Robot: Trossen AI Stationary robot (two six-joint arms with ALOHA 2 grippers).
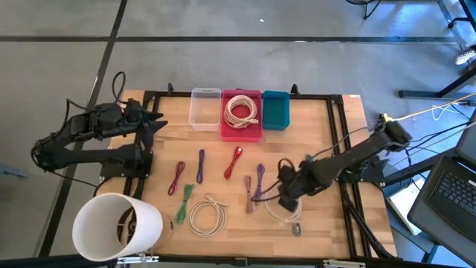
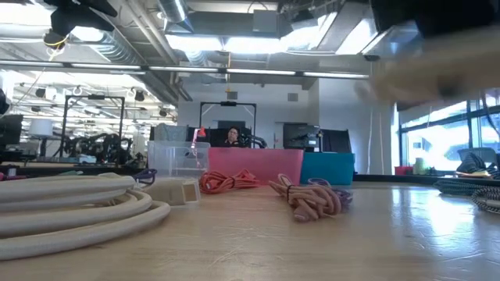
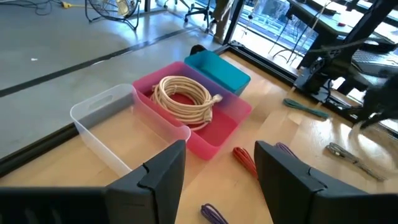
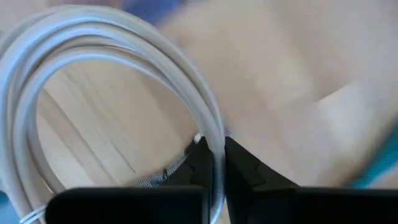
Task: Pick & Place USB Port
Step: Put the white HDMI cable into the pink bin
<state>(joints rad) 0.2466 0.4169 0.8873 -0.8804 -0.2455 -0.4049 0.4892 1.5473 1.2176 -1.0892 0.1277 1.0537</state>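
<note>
My right gripper (image 1: 287,196) stands over the table's near right part, shut on a pale coiled cable (image 1: 283,213). The right wrist view shows the coil's loop (image 4: 93,74) curving away from the fingers. The end of a grey cable bundle shows just near of the coil. High in the low view there is a pale blurred shape (image 2: 430,74) above the tabletop. My left gripper (image 3: 214,180) waits open at the far left, raised, pointing toward the bins. My right gripper pinches the coil's strands (image 4: 215,142) between its two fingertips, at one side of the loop. The fingers come from above, pointing down, and lie across the strands. The loop spreads out beyond the fingers. Whether any of it rests on the table I cannot tell.
At the far edge stand a clear bin (image 1: 206,109), a pink bin (image 1: 256,132) holding a white coil, and a teal bin (image 1: 275,110). Purple, red, pink and green cable bundles and a white coil (image 1: 208,217) lie mid-table. A white cylinder (image 1: 111,223) stands near left.
</note>
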